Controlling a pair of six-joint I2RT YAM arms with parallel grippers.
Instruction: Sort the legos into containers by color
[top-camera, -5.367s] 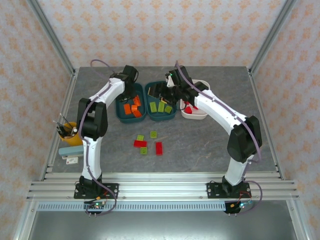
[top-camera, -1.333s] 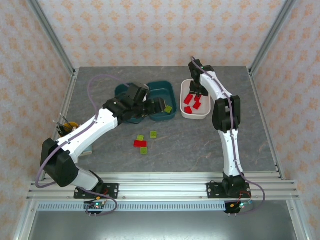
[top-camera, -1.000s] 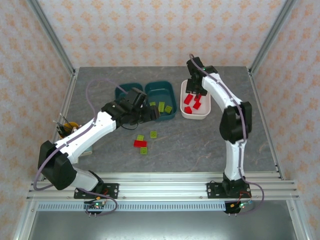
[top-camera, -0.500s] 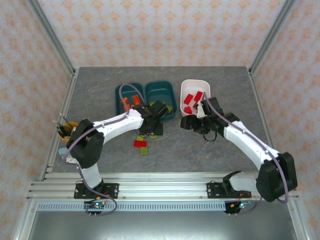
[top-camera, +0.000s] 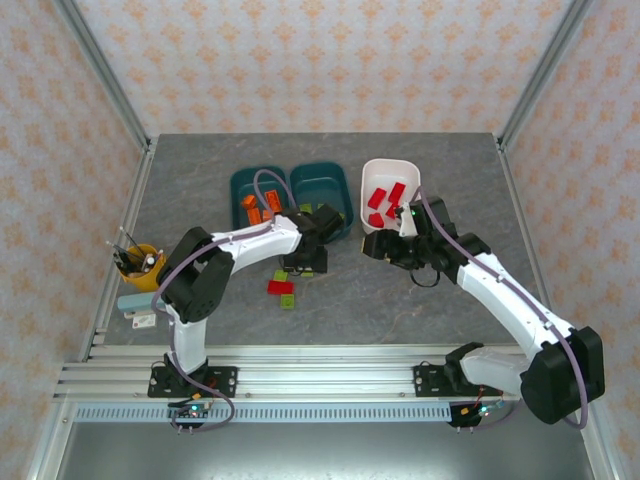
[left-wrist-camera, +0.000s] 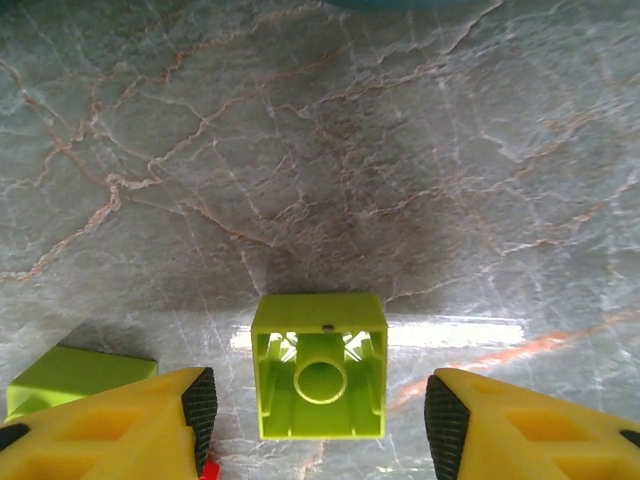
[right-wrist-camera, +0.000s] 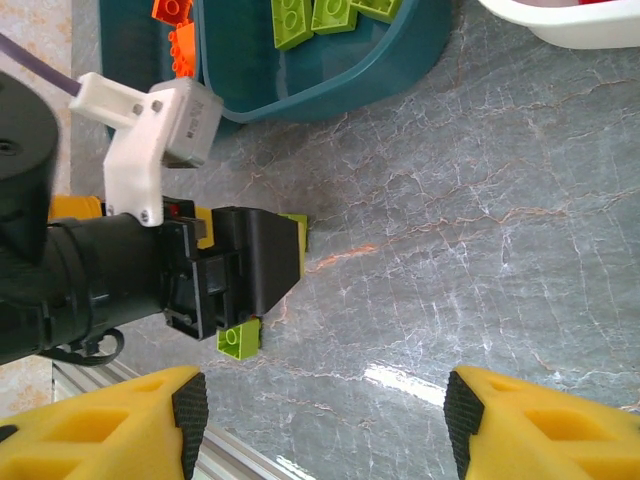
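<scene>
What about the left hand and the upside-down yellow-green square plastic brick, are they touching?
Apart. The left wrist view shows the left hand open around the yellow-green square plastic brick, with bare table visible on both sides of it.

The right gripper (right-wrist-camera: 325, 420) hangs with jaws wide apart over the table (right-wrist-camera: 480, 250). The left arm (right-wrist-camera: 100, 290) reaches in beside 2 loose bricks (right-wrist-camera: 240, 341), both green, 1 half hidden. A teal bin (right-wrist-camera: 400, 75) holds 3 green bricks (right-wrist-camera: 292, 20). A white bin (right-wrist-camera: 570, 32) fills the top right corner.
</scene>
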